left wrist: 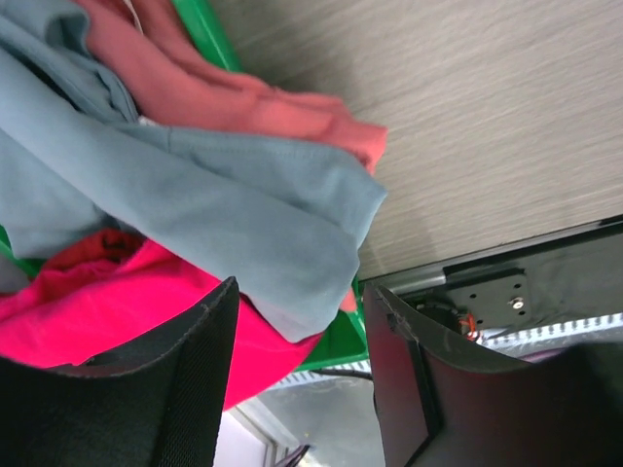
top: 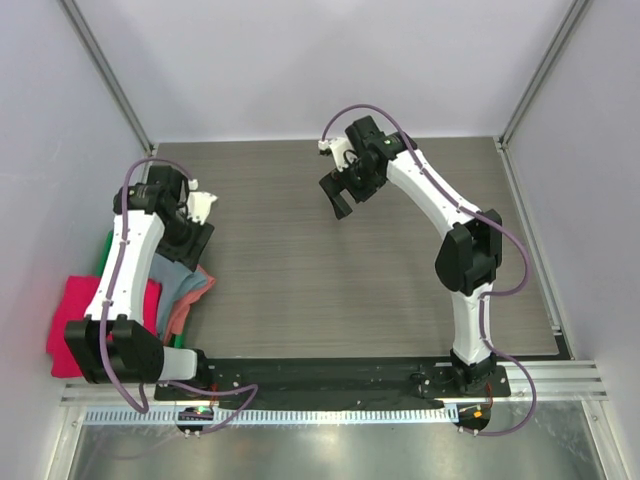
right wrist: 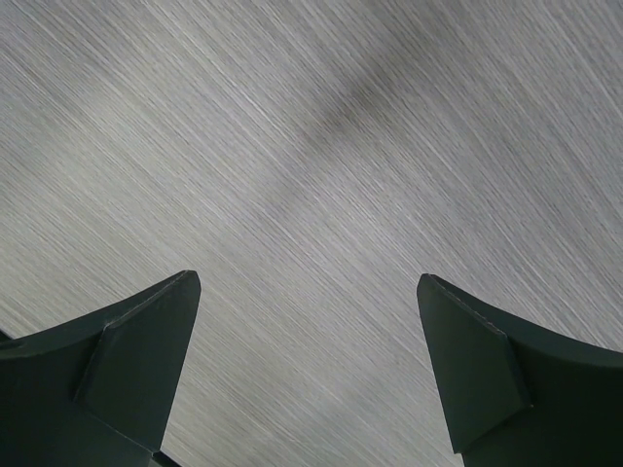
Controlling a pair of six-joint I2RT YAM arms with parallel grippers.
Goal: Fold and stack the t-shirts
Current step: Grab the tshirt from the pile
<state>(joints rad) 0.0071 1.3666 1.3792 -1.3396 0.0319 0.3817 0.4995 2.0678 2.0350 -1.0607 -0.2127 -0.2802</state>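
Between the left gripper's (left wrist: pixel 300 287) fingers there's only a gap: jaws spread, pinching nothing, tips near the blue shirt's (left wrist: pixel 224 195) rumpled fold. Salmon shirt (left wrist: pixel 224 97) lies crumpled at its four o'clock and crimson shirt (left wrist: pixel 117 292) is bunched at eight, all heaped unfolded over the green bin (left wrist: pixel 336 341) at the table's (left wrist: pixel 487 117) nine o'clock edge. Right gripper (right wrist: pixel 307 277) hangs toward twelve o'clock over the table, jaws wide apart.

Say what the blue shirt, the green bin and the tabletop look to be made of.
Blue shirt: soft knit cloth, probably cotton jersey, matte; it drapes in loose, rounded folds.
Bin: likely hard plastic, smooth and slightly glossy, with a straight rigid edge.
Tabletop: grey-brown wood-grain look with fine parallel streaks, matte; perhaps laminate rather than solid wood.
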